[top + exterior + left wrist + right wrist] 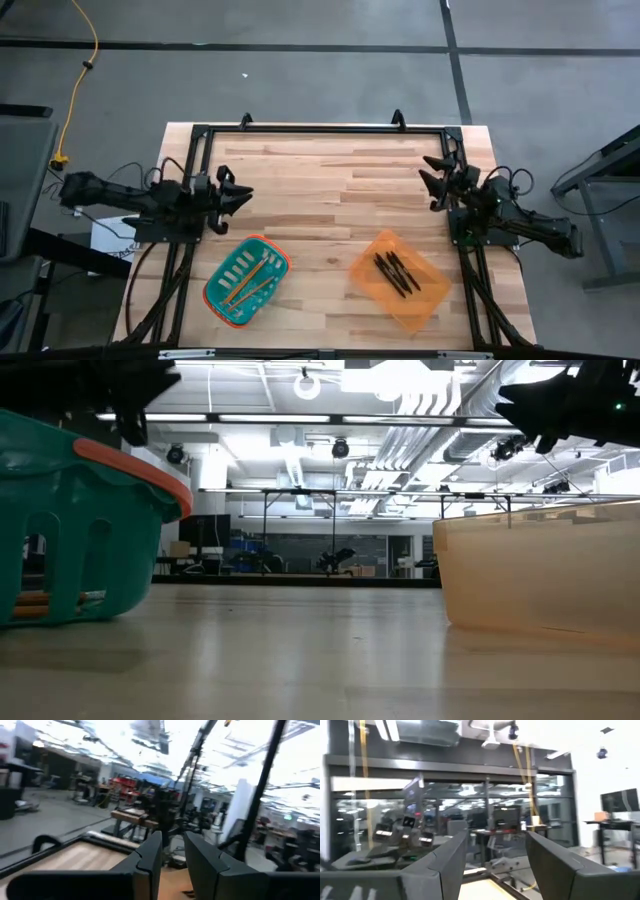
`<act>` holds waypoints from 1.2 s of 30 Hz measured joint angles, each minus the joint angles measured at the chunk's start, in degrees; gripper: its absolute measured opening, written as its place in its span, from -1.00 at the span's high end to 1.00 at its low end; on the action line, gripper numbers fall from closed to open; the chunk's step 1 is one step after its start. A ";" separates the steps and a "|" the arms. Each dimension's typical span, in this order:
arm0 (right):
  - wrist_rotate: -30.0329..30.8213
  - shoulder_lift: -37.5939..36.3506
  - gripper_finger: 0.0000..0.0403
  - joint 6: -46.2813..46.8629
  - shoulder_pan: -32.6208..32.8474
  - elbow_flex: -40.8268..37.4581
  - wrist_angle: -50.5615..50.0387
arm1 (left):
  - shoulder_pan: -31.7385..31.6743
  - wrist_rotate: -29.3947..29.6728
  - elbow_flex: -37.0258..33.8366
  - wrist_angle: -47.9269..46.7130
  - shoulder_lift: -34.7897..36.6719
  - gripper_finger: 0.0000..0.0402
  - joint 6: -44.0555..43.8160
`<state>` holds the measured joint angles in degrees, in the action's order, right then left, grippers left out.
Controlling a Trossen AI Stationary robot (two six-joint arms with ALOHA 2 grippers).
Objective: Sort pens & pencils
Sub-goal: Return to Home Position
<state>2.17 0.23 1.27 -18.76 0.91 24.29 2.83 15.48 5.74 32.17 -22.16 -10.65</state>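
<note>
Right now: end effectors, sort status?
Left end effector mostly closed, left edge. Right end effector open, right edge. Pens in orange bin, pencils in green basket. Nothing in the way.

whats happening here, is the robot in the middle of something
It looks like the end of a sorting job. The orange-tan pencils lie in the green basket on the left arm's side, and the black pens lie in the orange bin on the right arm's side. The left gripper, mostly closed, and right gripper, partly open, hang empty above the wooden table, each near its own edge, away from both containers.
</note>
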 joint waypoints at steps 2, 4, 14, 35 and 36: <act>1.11 0.00 0.02 -0.10 0.00 -0.01 -0.48 | -1.94 -0.83 -1.33 1.09 -0.04 0.64 -0.86; 1.28 0.00 0.02 0.02 0.00 0.00 -1.35 | -3.54 -1.86 -1.77 1.04 -0.04 0.64 -1.45; 1.28 0.07 0.02 0.21 0.00 -0.02 -7.55 | -7.32 -1.23 -1.90 -7.10 1.51 0.64 2.90; 1.28 0.07 0.02 0.21 0.00 -0.02 -15.40 | -7.32 5.32 -5.00 -22.69 21.69 0.64 5.88; 1.28 0.07 0.02 0.21 0.00 -0.02 -15.49 | -7.32 5.37 -5.03 -23.10 21.58 0.64 4.34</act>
<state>3.44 0.30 1.48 -18.76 0.89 8.80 -4.49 20.84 0.71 9.07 -0.58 -6.31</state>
